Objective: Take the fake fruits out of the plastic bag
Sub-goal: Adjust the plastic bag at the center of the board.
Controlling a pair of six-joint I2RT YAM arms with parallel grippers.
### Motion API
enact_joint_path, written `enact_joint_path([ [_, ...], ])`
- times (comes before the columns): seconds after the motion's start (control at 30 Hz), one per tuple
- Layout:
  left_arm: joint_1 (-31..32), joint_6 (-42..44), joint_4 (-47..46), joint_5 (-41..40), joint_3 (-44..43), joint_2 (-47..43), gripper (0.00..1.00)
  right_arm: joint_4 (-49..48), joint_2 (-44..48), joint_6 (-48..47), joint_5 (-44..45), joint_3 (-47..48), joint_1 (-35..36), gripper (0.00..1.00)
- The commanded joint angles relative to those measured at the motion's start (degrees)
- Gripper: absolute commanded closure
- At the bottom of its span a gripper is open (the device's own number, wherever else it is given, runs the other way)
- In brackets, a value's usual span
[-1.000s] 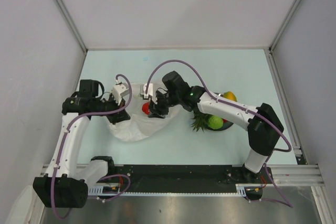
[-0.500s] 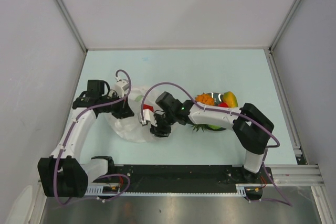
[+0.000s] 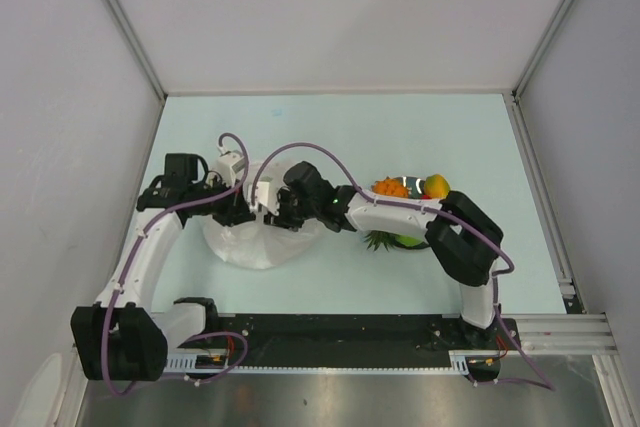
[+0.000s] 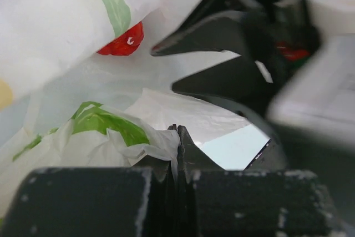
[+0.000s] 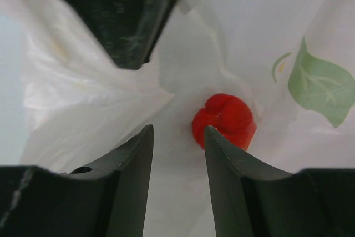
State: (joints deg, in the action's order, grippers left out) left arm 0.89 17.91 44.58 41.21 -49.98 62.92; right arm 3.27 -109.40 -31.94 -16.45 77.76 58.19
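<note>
Red fruit (image 5: 223,119) is lying inside the bag (image 3: 250,247), just ahead of the right gripper (image 5: 177,132), whose jaws are standing apart with nothing between them. Left gripper (image 4: 176,137) is clamping a fold of the bag, while pineapple (image 3: 388,188) and mango (image 3: 436,185) are sitting outside it, off to the right

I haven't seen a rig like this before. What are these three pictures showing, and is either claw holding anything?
These are two robot arms bolted at the near edge of a table, each ending in a two-finger gripper. One picture looks down from above and behind them. The other two come from a camera on each wrist. On the table lie a plastic bag and a plate carrying a pineapple, a mango and a green fruit. The left gripper is shut, pinching the bag's film. The right gripper is open inside the bag, with a small red fruit just beyond its fingertips, not gripped.
</note>
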Motion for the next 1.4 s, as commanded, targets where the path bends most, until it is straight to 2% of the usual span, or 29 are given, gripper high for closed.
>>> enact_joint_path([
  [0.0, 0.26, -1.04, -1.42, 1.33, -0.12, -2.01, 1.00, -5.99, -4.41, 1.62, 7.91, 3.89, -0.36, 0.52],
  [0.2, 0.26, -0.69, -1.07, 2.12, -0.12, -2.80, 1.00, -6.96, -8.72, 2.24, 11.17, 7.84, -2.38, 0.49],
  [0.5, 0.34, 0.28, -0.28, 3.70, -0.47, -3.68, 1.00, -7.40, -12.58, 0.92, 14.60, 8.46, -3.96, 0.38],
  [0.63, 0.26, 0.55, 0.07, 4.14, -0.91, -3.85, 1.00, -9.15, -15.22, 0.48, 14.07, 8.90, -4.93, 0.37],
  [0.67, 0.34, 0.55, -0.02, 4.05, -0.83, -3.94, 1.00, -9.85, -16.79, 0.31, 14.07, 9.51, -5.19, 0.39],
  [0.77, 0.26, 0.11, -0.10, 3.53, -1.09, -4.12, 1.00, -9.77, -18.82, -1.18, 13.64, 12.50, -6.07, 0.65],
  [0.8, 0.26, -0.07, 0.07, 3.26, -1.26, -3.77, 1.00, -9.95, -19.00, -1.89, 13.63, 12.94, -6.34, 0.77],
  [0.87, 0.26, -0.24, 0.60, 3.26, -1.88, -3.33, 1.00, -9.77, -18.22, -2.86, 13.90, 13.30, -6.69, 0.91],
  [0.93, 0.26, -0.33, 0.34, 3.09, -1.97, -2.80, 1.00, -8.03, -14.88, -2.69, 12.59, 12.69, -7.30, 0.98],
  [1.2, 0.26, -1.21, -1.07, 3.70, -1.97, -1.39, 1.00, 4.27, 4.87, 6.80, -3.48, 10.84, -9.59, 1.00],
  [1.37, 0.35, -0.60, -0.54, 4.58, -3.28, 0.01, 1.00, 8.68, 9.29, 7.60, -6.14, 8.13, -8.71, 1.00],
])
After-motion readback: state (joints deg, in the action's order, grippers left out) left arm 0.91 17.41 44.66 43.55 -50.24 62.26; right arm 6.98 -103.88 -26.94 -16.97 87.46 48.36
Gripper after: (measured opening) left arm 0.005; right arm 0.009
